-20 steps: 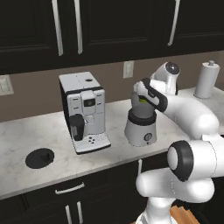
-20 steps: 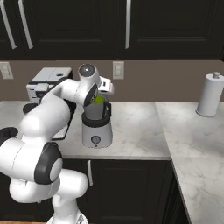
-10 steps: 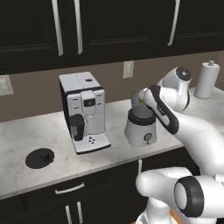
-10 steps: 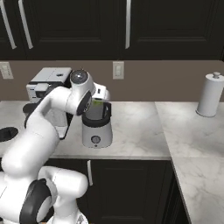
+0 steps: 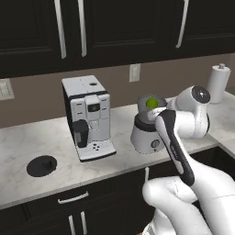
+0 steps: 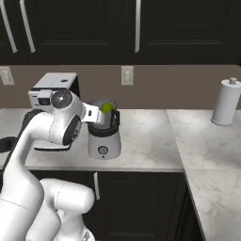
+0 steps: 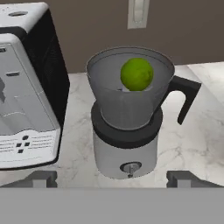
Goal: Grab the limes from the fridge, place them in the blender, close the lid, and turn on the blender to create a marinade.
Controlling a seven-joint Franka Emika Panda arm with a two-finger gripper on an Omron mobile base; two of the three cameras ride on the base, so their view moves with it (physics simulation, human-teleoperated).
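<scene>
The blender point(image 5: 146, 134) stands on the counter right of the coffee machine, its dark jar point(image 7: 129, 94) uncovered. One yellow-green lime point(image 7: 137, 74) lies inside the jar, also seen from the base cameras as lime point(image 5: 151, 102) and lime point(image 6: 107, 107). The black lid point(image 5: 41, 166) lies flat on the counter far to the left, apart from the blender. My gripper point(image 7: 114, 178) is open and holds nothing; it hovers in front of the blender base point(image 7: 125, 154), higher than it and facing down at it. The fridge is out of view.
A boxy white coffee machine point(image 5: 87, 117) stands close to the blender's left. A paper towel roll point(image 6: 226, 101) is at the back right. Dark upper cabinets hang above, and a wall outlet point(image 7: 138, 13) sits behind the jar.
The hand has drawn back from above the jar and dropped to face the blender's front. The lime stays in the jar. The gripper has stayed open.
</scene>
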